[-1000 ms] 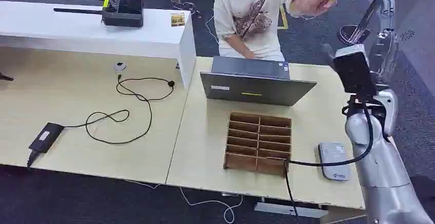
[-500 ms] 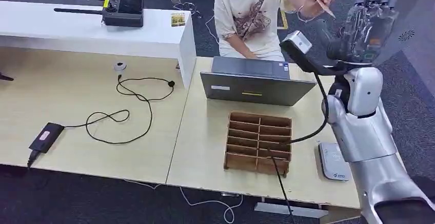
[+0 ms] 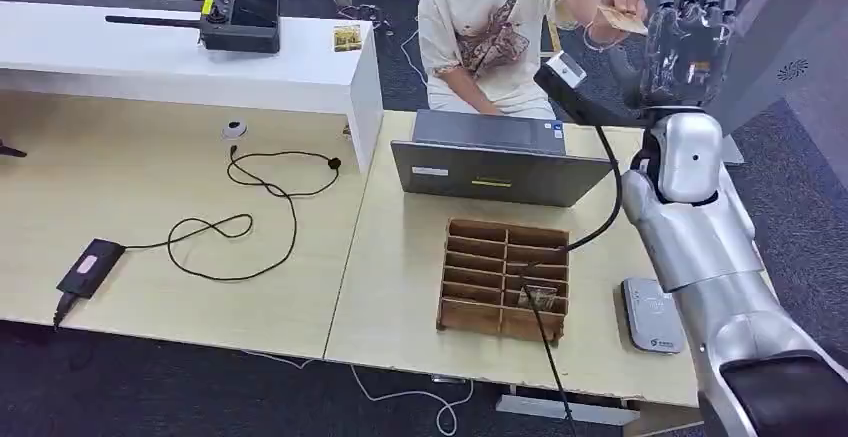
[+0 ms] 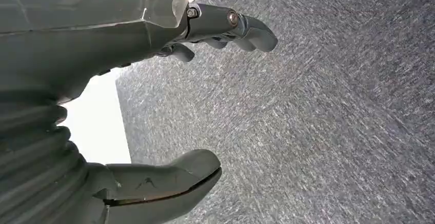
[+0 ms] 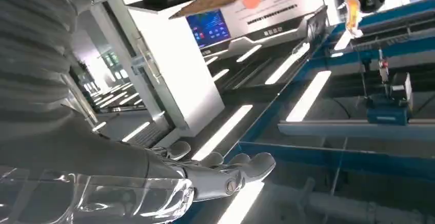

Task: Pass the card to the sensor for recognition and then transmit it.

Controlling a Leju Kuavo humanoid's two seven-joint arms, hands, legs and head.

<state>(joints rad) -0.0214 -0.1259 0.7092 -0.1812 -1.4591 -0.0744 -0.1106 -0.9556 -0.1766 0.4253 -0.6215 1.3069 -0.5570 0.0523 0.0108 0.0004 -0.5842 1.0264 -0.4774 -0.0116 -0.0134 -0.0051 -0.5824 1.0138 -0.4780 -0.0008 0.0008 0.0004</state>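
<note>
While the person's hand (image 3: 612, 2) offers the card (image 3: 622, 20) beyond the far edge of the bench (image 3: 400, 257), the right hand (image 3: 690, 19) stands raised just beside it, fingers apart and holding nothing. Thin, light and probably stiff and slick, the card should be pinched by its free edge, away from the person's fingers. The sensor (image 3: 652, 314) lies on the bench beside the divided tray (image 3: 505, 279). The left hand (image 4: 154, 96) hangs over carpet, fingers apart, holding nothing.

Empty left hand (image 4: 169, 106) over grey carpet (image 4: 318, 131)
</note>
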